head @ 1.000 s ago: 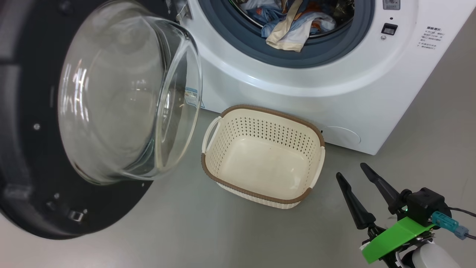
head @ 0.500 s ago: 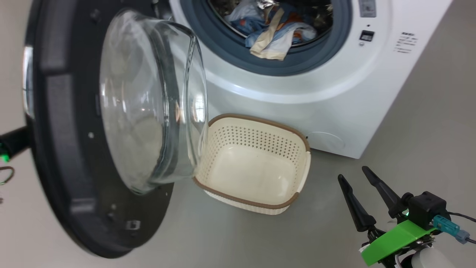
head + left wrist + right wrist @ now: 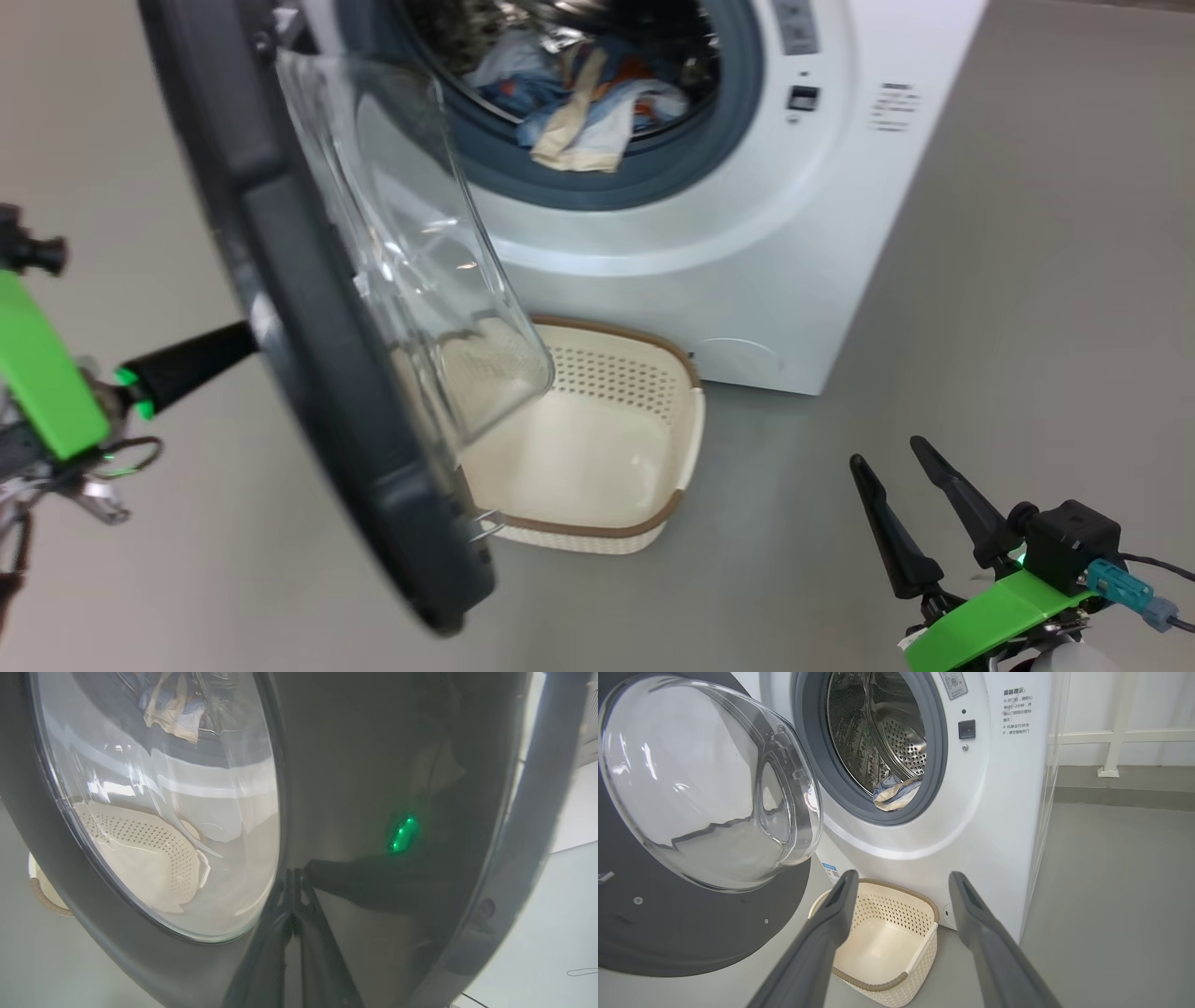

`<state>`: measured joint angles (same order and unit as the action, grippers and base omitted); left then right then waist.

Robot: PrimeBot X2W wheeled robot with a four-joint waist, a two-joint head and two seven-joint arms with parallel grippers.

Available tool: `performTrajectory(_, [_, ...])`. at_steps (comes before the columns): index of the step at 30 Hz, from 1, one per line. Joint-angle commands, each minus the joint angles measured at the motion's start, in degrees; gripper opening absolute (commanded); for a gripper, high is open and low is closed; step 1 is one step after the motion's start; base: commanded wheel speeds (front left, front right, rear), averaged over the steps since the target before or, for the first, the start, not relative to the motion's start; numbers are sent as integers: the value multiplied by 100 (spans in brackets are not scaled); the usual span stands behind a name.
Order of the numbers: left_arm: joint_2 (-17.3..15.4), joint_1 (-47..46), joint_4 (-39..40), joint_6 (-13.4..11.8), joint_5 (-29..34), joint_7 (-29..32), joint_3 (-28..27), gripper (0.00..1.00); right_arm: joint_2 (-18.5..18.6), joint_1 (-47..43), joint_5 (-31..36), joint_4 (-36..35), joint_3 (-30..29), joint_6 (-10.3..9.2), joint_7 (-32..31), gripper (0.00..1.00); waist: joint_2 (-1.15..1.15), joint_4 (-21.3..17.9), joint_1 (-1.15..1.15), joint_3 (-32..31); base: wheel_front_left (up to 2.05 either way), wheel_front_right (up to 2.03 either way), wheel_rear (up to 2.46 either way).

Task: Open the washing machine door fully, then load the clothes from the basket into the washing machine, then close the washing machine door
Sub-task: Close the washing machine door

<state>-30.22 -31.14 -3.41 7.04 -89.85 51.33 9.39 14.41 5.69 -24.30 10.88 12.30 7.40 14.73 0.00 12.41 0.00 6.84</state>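
Observation:
The washing machine door (image 3: 317, 308) stands half open, its black rim edge-on and its glass bowl over the basket's left part. My left gripper (image 3: 247, 336) is shut, with nothing in it, its tips against the door's outer face; in the left wrist view the left gripper (image 3: 293, 891) touches the glossy black door (image 3: 373, 765). The cream basket (image 3: 686, 439) lies empty on the floor before the white washing machine (image 3: 794, 280). Clothes (image 3: 579, 103) lie in the drum, one pale piece draped over the grey gasket. My right gripper (image 3: 887, 455) hangs open, right of the basket.
Grey floor stretches to the right of the machine and around my right gripper (image 3: 902, 877). The right wrist view shows the basket (image 3: 887, 905), the clothes (image 3: 894, 795) in the steel drum, and a white rail along the far wall (image 3: 1111, 737).
The door has swung from wide open toward the machine, now edge-on to the head camera. The head view has shifted, bringing my left gripper into sight behind the door. The right gripper has moved a little.

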Motion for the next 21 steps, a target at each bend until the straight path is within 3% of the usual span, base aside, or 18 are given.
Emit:
performTrajectory(1, [-137,-334,228,45,22,-26,-174,0,17,-30,32,-148,84,9,27,100,0,-238,0,-32,0,0,0])
performTrajectory(11, [124,-617,-76,45,254,-329,-2,0,-122,7,34,-165,10,9,27,100,0,-994,0,65,0,0,0])
performTrajectory(21, [98,-868,-383,45,441,-627,-28,0,-261,75,41,-185,-29,9,27,100,0,-1634,0,235,0,0,0])
